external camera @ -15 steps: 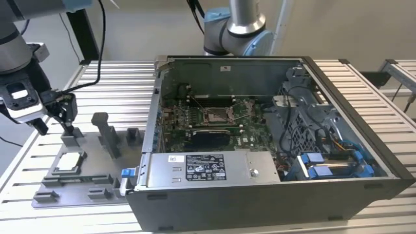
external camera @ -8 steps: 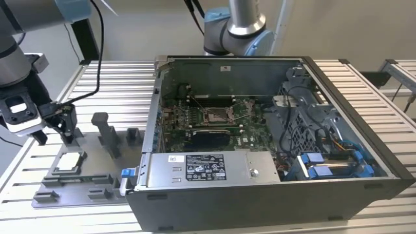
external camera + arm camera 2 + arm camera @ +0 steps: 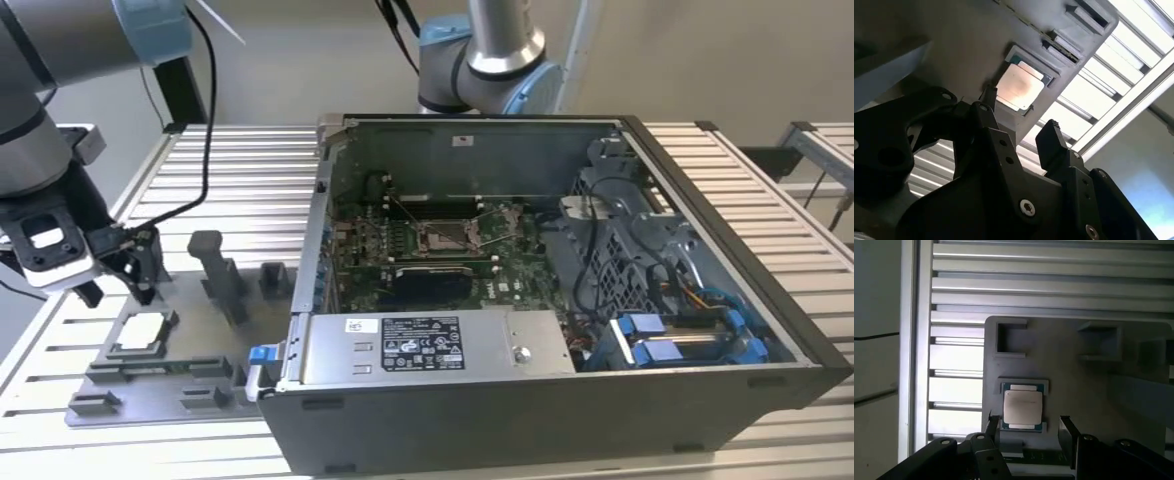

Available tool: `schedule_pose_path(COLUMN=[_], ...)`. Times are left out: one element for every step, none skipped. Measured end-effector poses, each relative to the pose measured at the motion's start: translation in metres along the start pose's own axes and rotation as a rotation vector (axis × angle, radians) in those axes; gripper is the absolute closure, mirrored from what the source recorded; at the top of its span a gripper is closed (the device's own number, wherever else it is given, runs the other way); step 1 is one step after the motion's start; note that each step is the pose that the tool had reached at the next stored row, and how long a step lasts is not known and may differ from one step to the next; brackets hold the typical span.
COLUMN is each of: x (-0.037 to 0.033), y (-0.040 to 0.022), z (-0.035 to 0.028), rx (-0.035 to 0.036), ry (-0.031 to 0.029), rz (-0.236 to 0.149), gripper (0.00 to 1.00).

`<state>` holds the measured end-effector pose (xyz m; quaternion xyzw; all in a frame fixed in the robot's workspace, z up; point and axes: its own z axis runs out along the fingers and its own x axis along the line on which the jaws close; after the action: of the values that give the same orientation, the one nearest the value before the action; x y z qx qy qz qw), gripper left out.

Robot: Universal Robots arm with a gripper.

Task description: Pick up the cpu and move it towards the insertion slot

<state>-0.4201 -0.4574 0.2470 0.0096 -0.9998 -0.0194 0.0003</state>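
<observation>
Silvery cpu point(image 3: 1023, 407) lay flat in its recess in the grey tray point(image 3: 1069, 365) on the slatted tabletop point(image 3: 227, 180), well apart from the slot point(image 3: 441, 237) inside the open case point(image 3: 534, 430). My pincer point(image 3: 1028, 421) hung just above the cpu, spread wide and holding nothing, a finger to either side of it in both wrist views. To grip well, I judged, I had to descend straight with the cpu centred in the gap, close on two opposite edges clear of the tray's rim, and lift it level, since a tilted cpu could catch in the recess.
</observation>
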Motion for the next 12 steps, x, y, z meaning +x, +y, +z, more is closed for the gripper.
schedule_pose_path(x=[0.0000, 0.0000, 0.0000, 0.0000, 0.0000, 0.0000, 0.0000, 0.0000, 0.0003, 0.0007, 0.0010, 0.0012], y=[-0.0001, -0.0001, -0.0002, -0.0003, -0.0004, -0.0004, -0.0005, -0.0006, -0.0006, -0.0007, -0.0008, -0.0009], z=[0.0019, 0.0036, 0.0054, 0.0072, 0.0090, 0.0108, 0.0126, 0.0144, 0.0163, 0.0182, 0.0199, 0.0217], rx=[-0.0001, 0.0000, 0.0000, 0.0001, 0.0000, 0.0000, 0.0000, 0.0000, 0.0000, 0.0000, 0.0000, 0.0000], ry=[-0.0001, 0.0000, 0.0000, 0.0001, 0.0000, -0.0001, -0.0001, -0.0001, -0.0001, -0.0001, -0.0001, -0.0001], rz=[0.000, 0.000, 0.000, 0.000, 0.000, 0.000, 0.000, 0.000, 0.000, 0.000, 0.000, 0.000], gripper=[0.00, 0.00, 0.00, 0.00, 0.00, 0.00, 0.00, 0.00, 0.00, 0.00, 0.00, 0.00])
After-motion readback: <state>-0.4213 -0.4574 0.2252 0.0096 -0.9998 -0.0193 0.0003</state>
